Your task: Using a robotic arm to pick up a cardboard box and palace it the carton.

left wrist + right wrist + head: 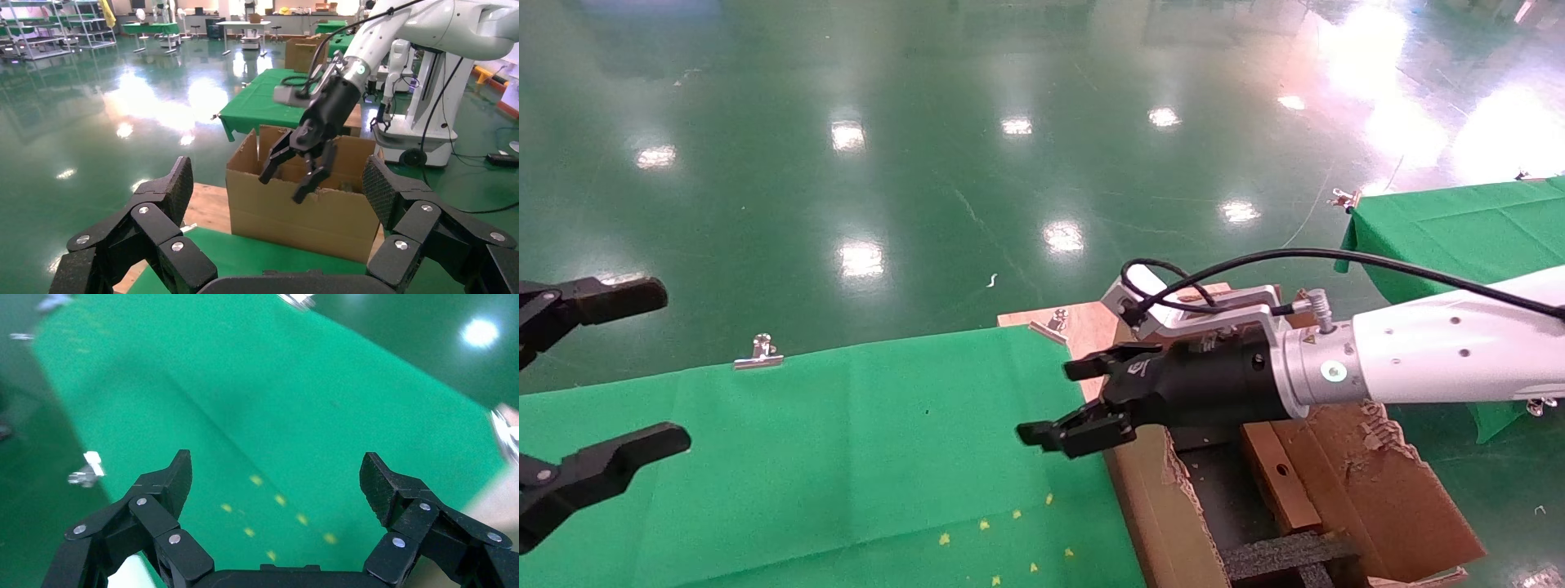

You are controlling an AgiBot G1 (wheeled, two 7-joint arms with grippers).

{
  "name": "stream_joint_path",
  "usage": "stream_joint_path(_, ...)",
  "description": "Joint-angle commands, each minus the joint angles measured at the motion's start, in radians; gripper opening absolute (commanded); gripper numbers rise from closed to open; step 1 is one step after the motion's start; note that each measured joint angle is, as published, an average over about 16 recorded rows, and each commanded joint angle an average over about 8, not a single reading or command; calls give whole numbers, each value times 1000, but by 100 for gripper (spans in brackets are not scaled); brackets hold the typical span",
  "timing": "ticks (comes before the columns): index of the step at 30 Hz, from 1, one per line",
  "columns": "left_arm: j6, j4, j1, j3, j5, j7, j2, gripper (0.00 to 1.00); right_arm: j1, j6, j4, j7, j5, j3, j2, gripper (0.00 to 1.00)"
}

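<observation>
My right gripper (1054,400), black on a white arm, hangs open and empty above the seam between the green table and the carton (1385,490). The carton is large, brown and torn-edged, with black foam (1287,555) inside. A narrow brown cardboard box (1279,482) with a round hole lies inside it, to the right of the gripper's fingers. In the right wrist view the right gripper (275,478) has only green cloth between its fingers. The left wrist view shows the carton (306,214) with the right gripper (283,187) above its near rim. My left gripper (641,371) (278,190) is open at the table's left edge.
Green cloth (846,457) covers the table, with small yellow marks (1009,539) near its front. Metal clips (760,353) (1054,320) hold its far edge. The carton rests on a wooden board (1091,327). A second green table (1459,229) stands at the right.
</observation>
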Motion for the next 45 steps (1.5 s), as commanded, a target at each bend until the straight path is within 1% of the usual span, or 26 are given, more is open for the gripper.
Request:
stream_joint_path(1,0,0,0,0,0,0,0,100,-21,-29,-2,-65,51,40,-2,100)
stream_joint_path(16,0,0,0,0,0,0,0,100,-182,-242,-19,-548,433,337,-14,100)
stream_joint_path(20,0,0,0,0,0,0,0,100,-216,-287,-22,-650,515,401,-17,100)
stream_joint_path(22,0,0,0,0,0,0,0,100,-229,-304,-23,-682,548,425,-18,100)
stream_joint_path(26,0,0,0,0,0,0,0,100,-243,-322,-25,-711,582,450,-19,100)
stream_joint_path(45,0,0,0,0,0,0,0,100,-226,-300,-24,-674,539,418,-18,100)
